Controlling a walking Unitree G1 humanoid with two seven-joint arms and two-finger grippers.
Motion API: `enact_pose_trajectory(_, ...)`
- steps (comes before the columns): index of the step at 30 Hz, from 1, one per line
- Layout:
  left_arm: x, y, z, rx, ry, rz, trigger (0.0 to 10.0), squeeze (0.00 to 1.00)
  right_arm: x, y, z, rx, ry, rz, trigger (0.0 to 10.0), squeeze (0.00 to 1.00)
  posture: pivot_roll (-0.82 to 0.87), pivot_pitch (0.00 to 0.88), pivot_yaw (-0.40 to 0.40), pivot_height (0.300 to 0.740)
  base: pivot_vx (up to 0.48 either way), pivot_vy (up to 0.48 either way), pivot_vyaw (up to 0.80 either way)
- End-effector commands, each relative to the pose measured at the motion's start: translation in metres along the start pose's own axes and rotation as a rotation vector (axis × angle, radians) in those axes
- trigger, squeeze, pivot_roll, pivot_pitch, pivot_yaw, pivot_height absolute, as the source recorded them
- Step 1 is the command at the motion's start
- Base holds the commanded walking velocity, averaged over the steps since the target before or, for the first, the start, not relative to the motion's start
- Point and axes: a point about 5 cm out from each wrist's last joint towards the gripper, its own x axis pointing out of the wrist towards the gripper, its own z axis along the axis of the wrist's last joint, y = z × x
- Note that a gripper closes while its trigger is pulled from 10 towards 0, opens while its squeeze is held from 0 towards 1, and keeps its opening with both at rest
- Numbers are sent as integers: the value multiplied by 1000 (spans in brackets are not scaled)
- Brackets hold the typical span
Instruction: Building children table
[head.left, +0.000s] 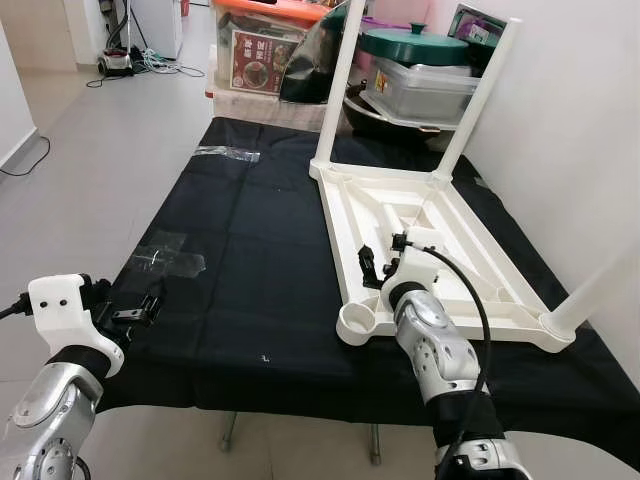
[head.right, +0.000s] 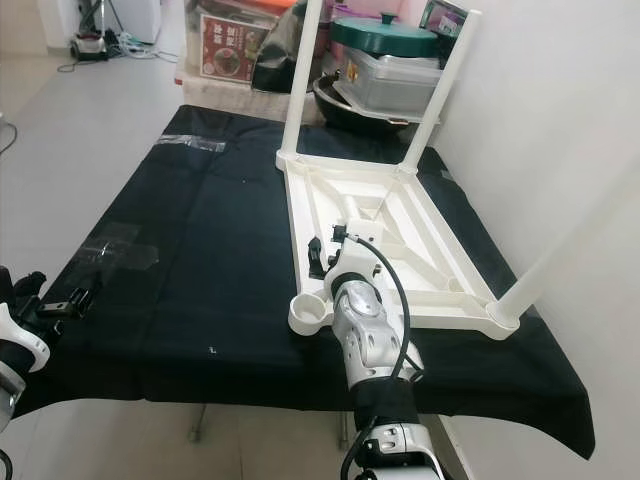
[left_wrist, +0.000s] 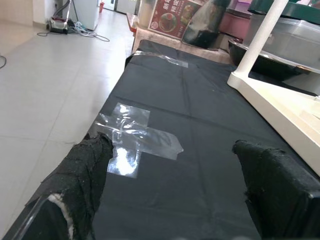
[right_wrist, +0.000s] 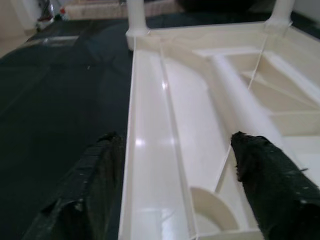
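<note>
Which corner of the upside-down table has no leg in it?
The near corner socket by the right gripper is bare. The other three corners hold white legs.

head stereo looking down, wrist cameras close, sharing white table (head.left: 420, 240)

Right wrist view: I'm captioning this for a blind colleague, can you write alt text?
The open right gripper hovers over the underside of an upturned white table top, its black fingers either side of the left edge. A loose white leg lies inside; black cloth lies alongside.
</note>
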Motion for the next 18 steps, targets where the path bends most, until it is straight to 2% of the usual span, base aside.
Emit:
enact_pose_trajectory(1,0,4,-2,9,12,18,10000,0,1,-3,-4,-11,33,5,0,0,175,0,-183,740,0,0,0)
enact_pose_trajectory(4,0,4,-2,11,13,22,10000,0,4,0,-4,-30,53,68,0,0,177,0,-186,740,0,0,0)
enact_pose_trajectory(9,2,-1,1,13,3,17,10000,0,10,-5,0,-43,57,46,0,0,177,0,-190,740,0,0,0)
enact_pose_trajectory(10,3,-4,-1,10,7,10,10000,0,10,-7,-1,-28,53,34,1843,1000,177,0,-190,740,0,0,0)
enact_pose_trajectory(12,4,-6,-3,9,11,5,10000,0,9,-8,-1,-17,48,30,1843,1000,177,0,-190,740,0,0,0)
enact_pose_trajectory(13,4,-8,-5,7,16,1,10000,0,8,-8,-2,-26,45,31,7686,1000,171,0,-186,740,0,0,0)
enact_pose_trajectory(16,4,-9,-7,7,21,0,10000,0,7,-8,-3,-44,45,38,7686,1000,171,0,-186,740,0,0,0)
enact_pose_trajectory(17,4,-10,-8,6,22,-5,10000,0,7,-8,-4,-40,61,40,10000,1000,166,0,-183,740,0,0,0)
enact_pose_trajectory(18,4,-10,-8,4,23,-8,10000,0,7,-8,-4,-35,73,44,10000,1000,166,0,-183,740,0,0,0)
